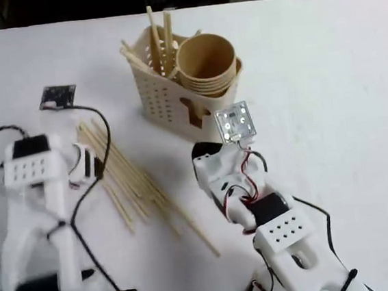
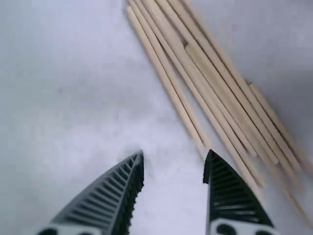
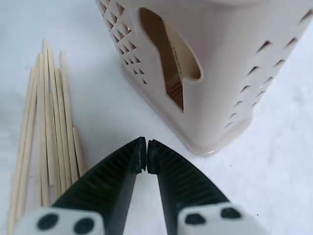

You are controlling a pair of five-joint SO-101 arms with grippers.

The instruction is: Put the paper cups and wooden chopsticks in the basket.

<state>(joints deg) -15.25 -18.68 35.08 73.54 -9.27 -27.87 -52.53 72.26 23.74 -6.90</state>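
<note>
The left gripper (image 2: 174, 156), jaws spread, should slide sideways until the chopsticks (image 2: 195, 73) just past one fingertip sit between them; right gripper (image 3: 146, 147) is clenched empty

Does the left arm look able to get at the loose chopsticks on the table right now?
Probably yes. The left pincer is open low over the table, with one tip right beside the loose chopsticks and nothing lying between them.

Matt wooden chopsticks (image 2: 210, 93), perforated plastic basket (image 3: 220, 73)
</note>
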